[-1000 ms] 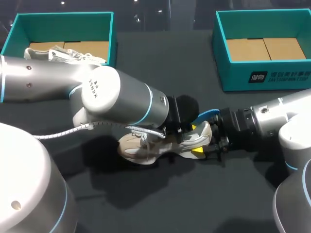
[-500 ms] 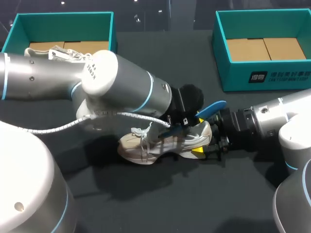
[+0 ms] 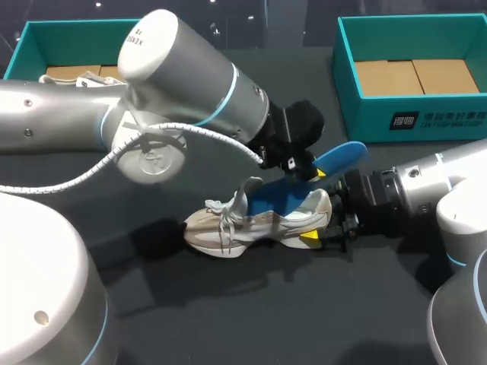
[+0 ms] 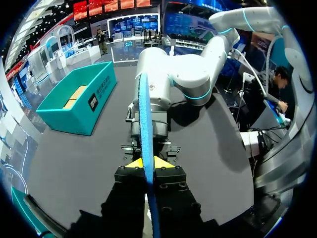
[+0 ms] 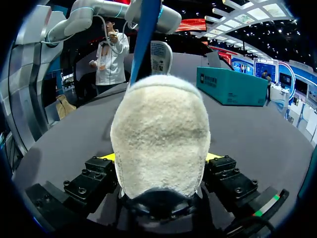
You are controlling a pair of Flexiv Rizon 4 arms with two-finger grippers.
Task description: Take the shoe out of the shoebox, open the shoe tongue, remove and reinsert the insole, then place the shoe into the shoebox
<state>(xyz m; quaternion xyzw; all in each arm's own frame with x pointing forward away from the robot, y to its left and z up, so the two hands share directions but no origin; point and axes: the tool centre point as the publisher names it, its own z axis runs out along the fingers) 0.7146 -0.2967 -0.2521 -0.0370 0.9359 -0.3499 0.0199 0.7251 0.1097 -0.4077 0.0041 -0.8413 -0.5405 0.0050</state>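
A beige sneaker (image 3: 251,224) lies on its sole at the middle of the black table, toe to the left. My right gripper (image 3: 323,222) is shut on its heel. In the right wrist view the fuzzy heel (image 5: 161,134) fills the space between the yellow fingertips (image 5: 214,156). My left gripper (image 3: 304,169) hovers above the heel, shut on a blue insole (image 3: 338,157). The insole's front end (image 3: 274,201) still dips into the shoe opening. In the left wrist view the insole (image 4: 144,114) stands edge-on in the left gripper (image 4: 148,162).
A teal shoebox (image 3: 171,57) at the back left holds another pale shoe (image 3: 91,80). A second teal box (image 3: 342,91) stands at the back right, showing only its cardboard floor. My left arm's big elbow spans the table's left half.
My left gripper has risen, drawing the blue insole up and out of the shoe. The right gripper and the shoe have stayed put.
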